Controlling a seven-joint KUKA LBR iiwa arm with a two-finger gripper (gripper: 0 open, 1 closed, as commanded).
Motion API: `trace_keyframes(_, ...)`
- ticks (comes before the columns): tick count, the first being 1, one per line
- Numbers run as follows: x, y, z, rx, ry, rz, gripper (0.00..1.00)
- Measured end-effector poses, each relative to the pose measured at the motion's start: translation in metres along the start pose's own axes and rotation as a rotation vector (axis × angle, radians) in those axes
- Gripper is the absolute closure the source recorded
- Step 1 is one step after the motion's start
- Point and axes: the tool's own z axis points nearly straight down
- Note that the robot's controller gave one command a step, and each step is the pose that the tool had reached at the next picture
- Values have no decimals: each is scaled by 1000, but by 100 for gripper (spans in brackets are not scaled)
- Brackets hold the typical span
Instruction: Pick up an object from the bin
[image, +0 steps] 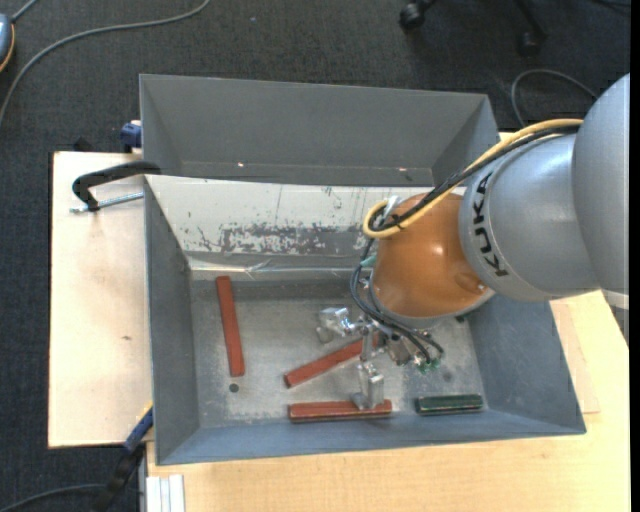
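gripper (357, 353) low over floor of grey metal bin (168, 330), right of centre | fingers spread, 1 each side of upper end of slanted red-brown flat stick (312, 370), nothing clamped | stick lies on floor, unlifted | progress: positioned; left: close, lift

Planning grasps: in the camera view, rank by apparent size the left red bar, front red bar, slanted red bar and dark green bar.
1. Left red bar and front red bar: alike, unranked.
2. Slanted red bar, one end hidden by the arm.
3. Dark green bar, smallest.
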Motion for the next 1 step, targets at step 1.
trace_keyframes(1,-4,10,-32,3,-8,-41,0)
